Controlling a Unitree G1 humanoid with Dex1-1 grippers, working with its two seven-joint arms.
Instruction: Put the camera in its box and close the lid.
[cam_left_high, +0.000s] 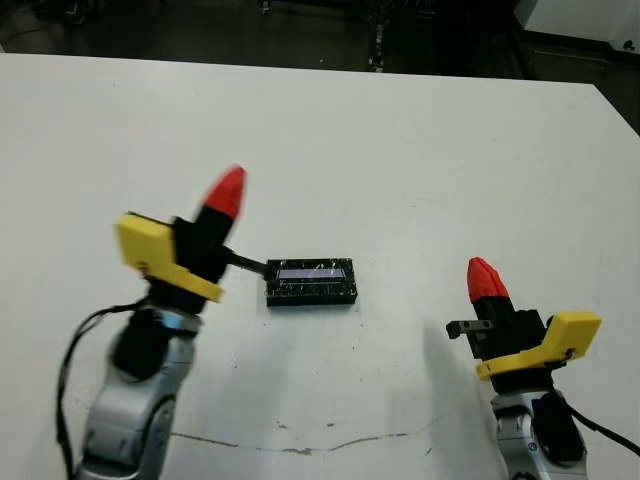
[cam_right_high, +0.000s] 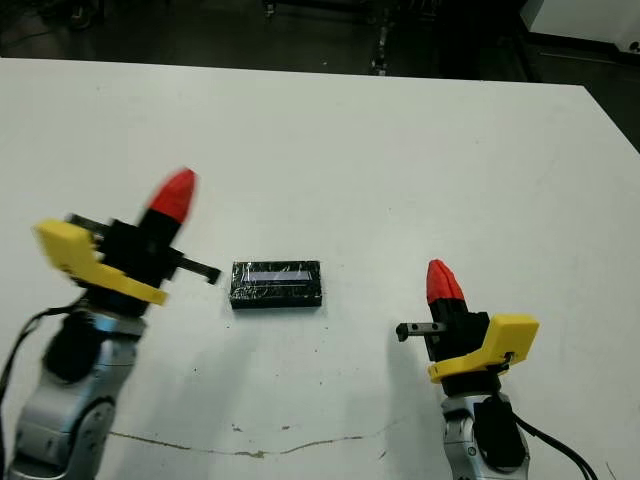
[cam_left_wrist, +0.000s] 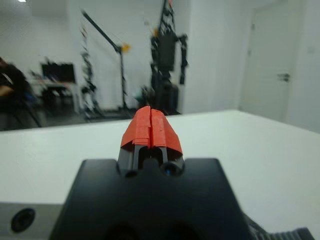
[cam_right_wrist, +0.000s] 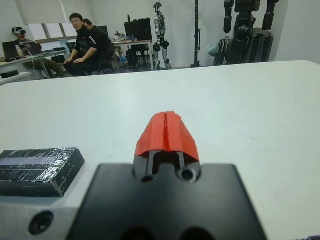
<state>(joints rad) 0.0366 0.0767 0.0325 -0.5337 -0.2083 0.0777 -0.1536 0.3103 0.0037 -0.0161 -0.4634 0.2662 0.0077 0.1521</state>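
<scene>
Left eye view: box (cam_left_high: 311, 283) lying flat near mid-table (cam_left_high: 400, 140), lid (cam_left_high: 312, 273) already seated on top, a pale strip gleaming along its shiny face. Between the two arms, nearer the left. Left pincer (cam_left_high: 226, 193) raised just beside the box's end, red tips pressed together, holding nothing. Right pincer (cam_left_high: 486, 280) well apart on the other side — likewise closed and empty.

Likely light, stiff and slick — glossy wrapped walls, prone to skating on the bare table if nudged. Best taken across the long sides, low on the walls, not by the lid.

Camera not visible anywhere; presumably inside, but impossible to confirm. Whether the lid sits fully down all round — hard to make out. People sit beyond the table in the right wrist view.
</scene>
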